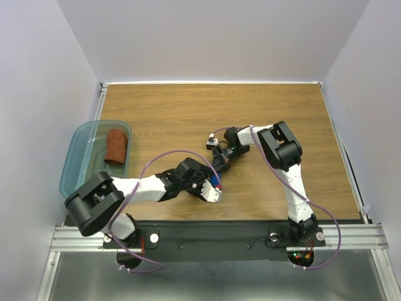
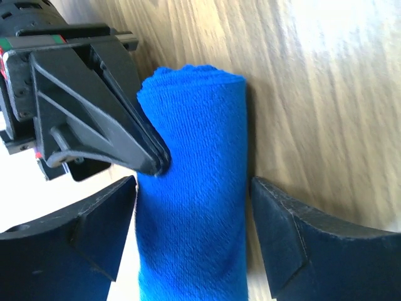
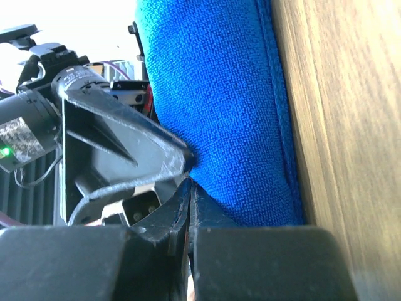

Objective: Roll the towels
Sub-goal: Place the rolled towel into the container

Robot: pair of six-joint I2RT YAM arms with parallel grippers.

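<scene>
Blue towel [image 2: 200,125] lies on the wooden table [image 1: 282,106] near centre, wound into a tight cylinder; the spiral end shows in the left wrist view. Left gripper [image 2: 193,191] is spread wide and straddles the roll, 1 finger on each side, close to the cloth but not clamped as far as I can tell. Right gripper [image 2: 156,163] is pressed together, tips poking against the roll's side near its end, with no cloth visibly pinched between them. Rust-brown towel [image 1: 116,145] sits inside the teal bin [image 1: 74,164] at the left edge, compact, and looks rolled.

Progress guess: 2 of 2 towels look rolled, 1 is binned. Probably left to do: clamp the blue roll with the left gripper, back the right tips off, carry the roll to the bin beside the brown towel. Risk: the roll springs open once the tips release.
</scene>
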